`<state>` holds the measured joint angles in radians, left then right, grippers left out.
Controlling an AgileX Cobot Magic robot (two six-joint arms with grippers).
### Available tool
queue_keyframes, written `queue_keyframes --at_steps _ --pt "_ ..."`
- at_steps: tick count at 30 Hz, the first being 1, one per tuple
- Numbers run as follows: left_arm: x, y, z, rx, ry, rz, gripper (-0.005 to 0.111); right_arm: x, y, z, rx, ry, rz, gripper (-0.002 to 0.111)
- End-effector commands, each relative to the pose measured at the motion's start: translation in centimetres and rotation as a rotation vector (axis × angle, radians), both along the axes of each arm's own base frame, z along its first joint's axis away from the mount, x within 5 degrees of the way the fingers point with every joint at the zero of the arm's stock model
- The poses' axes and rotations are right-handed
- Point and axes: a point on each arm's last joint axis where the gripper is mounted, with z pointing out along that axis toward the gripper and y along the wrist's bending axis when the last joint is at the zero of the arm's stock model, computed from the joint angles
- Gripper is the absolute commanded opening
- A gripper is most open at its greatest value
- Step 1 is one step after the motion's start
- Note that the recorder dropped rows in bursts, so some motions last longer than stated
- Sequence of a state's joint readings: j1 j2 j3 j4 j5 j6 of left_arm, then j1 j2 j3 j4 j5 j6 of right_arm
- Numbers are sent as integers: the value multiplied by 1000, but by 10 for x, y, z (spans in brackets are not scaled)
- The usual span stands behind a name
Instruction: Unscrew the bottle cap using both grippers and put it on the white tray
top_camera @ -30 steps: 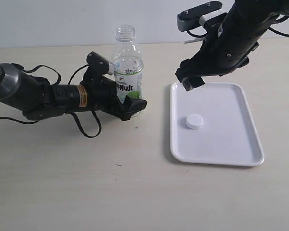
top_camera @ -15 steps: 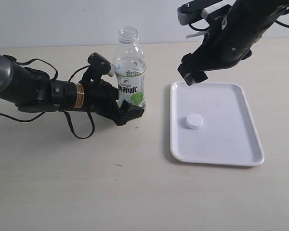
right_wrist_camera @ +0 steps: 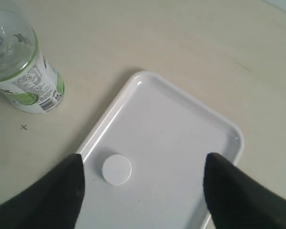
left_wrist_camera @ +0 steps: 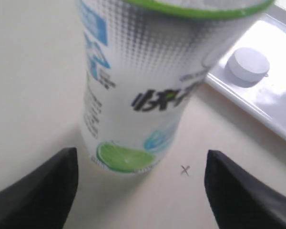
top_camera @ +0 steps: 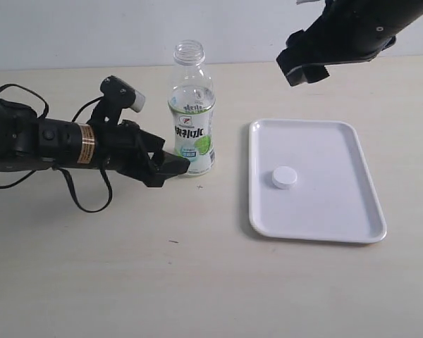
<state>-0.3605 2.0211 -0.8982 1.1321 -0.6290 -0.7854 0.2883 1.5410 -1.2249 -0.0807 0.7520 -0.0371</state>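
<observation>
The clear bottle (top_camera: 192, 113) with its white-and-green label stands upright and uncapped on the table, its threaded neck bare. The small white bottle cap (top_camera: 284, 177) lies flat on the white tray (top_camera: 338, 211), toward the tray's left side. My left gripper (top_camera: 170, 167) is open just left of the bottle's base, its jaws apart from the bottle (left_wrist_camera: 133, 95) with nothing between them. High above the tray's far edge my right gripper (top_camera: 304, 70) hangs open and empty. From the right wrist view, the cap (right_wrist_camera: 117, 169) and tray (right_wrist_camera: 181, 129) lie below.
The beige table carries a small pencilled cross (left_wrist_camera: 184, 170) near the bottle's base. Black cables loop from the left arm (top_camera: 49, 141) over the table at the left. A pale wall runs behind the table's far edge.
My left gripper has let go of the bottle and drawn back to the left. My right gripper has risen up and away from the tray. The cap stays on the tray.
</observation>
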Motion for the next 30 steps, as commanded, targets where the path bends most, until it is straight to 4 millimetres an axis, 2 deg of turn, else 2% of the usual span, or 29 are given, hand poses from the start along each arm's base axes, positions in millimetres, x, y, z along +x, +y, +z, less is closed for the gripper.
queue_keyframes --at_steps 1,4,6,7,8,12,16,20,24,30 --pt "-14 8 2 -14 39 41 66 -15 -6 6 27 -47 -19 50" --pt "-24 15 3 -26 62 73 46 -29 -9 4 55 -91 -18 30" --pt "-31 21 5 -27 74 91 27 -39 -11 3 73 -126 -16 14" --pt "-37 24 7 -30 78 93 12 -47 -13 2 86 -145 -16 4" --pt "-40 25 8 -38 77 89 0 -52 -14 2 101 -170 -18 0" --pt "-58 33 26 -103 15 41 0 -76 -21 0 146 -231 -40 0" --pt "-79 43 51 -156 -56 73 0 -93 -25 -7 218 -174 -134 0" --pt "-102 56 70 -221 -120 197 0 -97 -26 -5 232 -171 -143 0" --pt "-134 73 91 -274 -212 284 0 -97 -26 -5 232 -173 -142 0" --pt "-165 102 105 -184 -260 485 0 -97 -26 -5 232 -173 -142 0"
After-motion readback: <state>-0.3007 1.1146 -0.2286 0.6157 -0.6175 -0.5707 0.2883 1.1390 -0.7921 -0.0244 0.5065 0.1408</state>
